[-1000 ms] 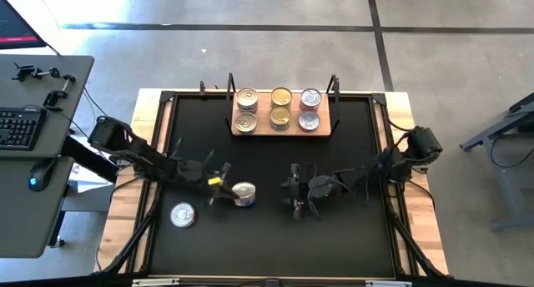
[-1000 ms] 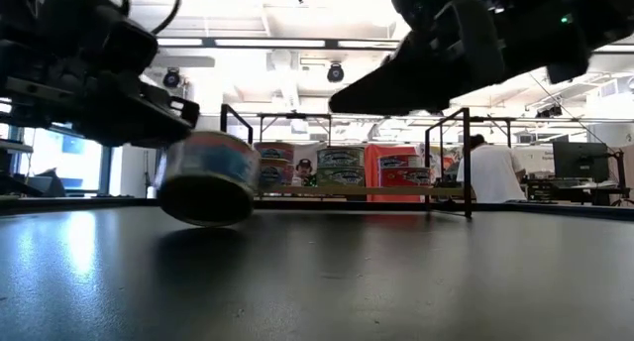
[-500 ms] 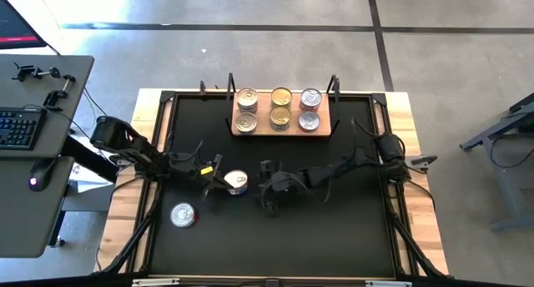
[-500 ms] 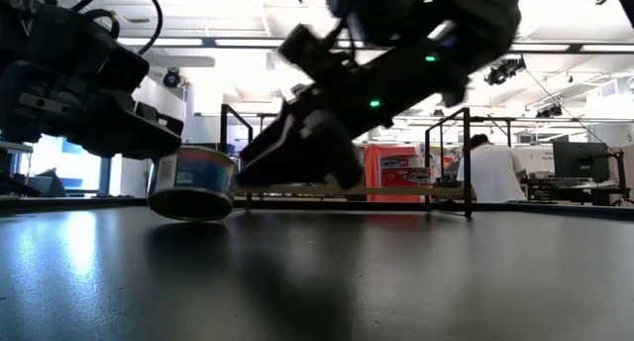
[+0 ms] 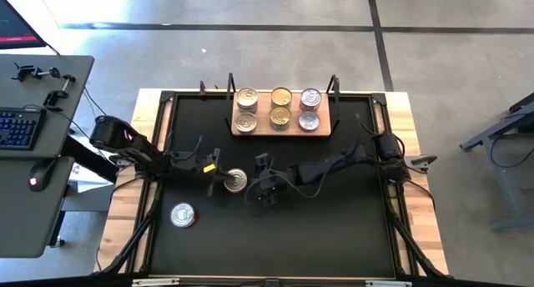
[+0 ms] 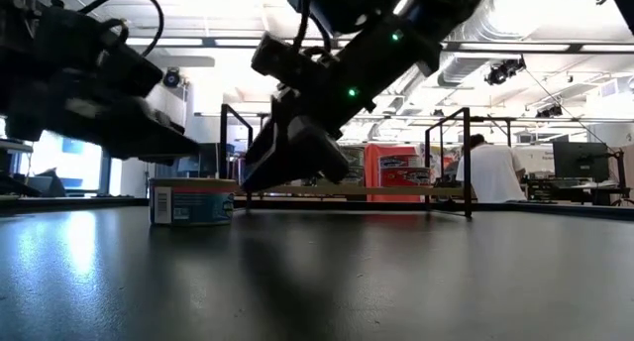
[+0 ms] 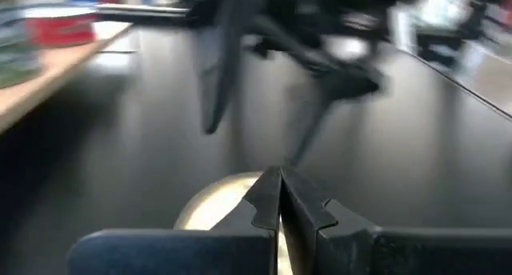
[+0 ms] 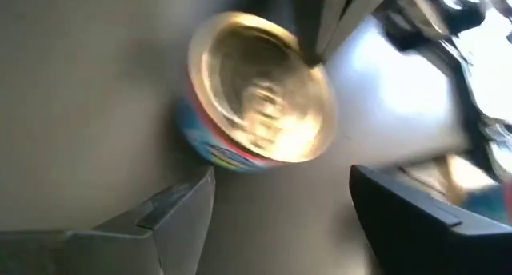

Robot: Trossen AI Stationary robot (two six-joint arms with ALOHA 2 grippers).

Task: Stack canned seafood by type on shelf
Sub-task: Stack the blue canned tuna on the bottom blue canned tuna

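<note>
Tin (image 5: 236, 181) sits mid-surface between closed left pincer (image 5: 219, 175) and wide-open, empty right pincer (image 5: 262, 195); bare mat (image 5: 334, 229) all around.

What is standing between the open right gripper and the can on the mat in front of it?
Nothing visible. The right gripper has its fingers apart beside the can, with only bare mat between them. The left gripper, fingers shut, sits at the can's opposite side.

You have open desk (image 5: 334, 229) along the near half. Around the middle tin (image 5: 237, 181), both grippers crowd in, left gripper (image 5: 219, 175) and right gripper (image 5: 260, 183), blocking access.
</note>
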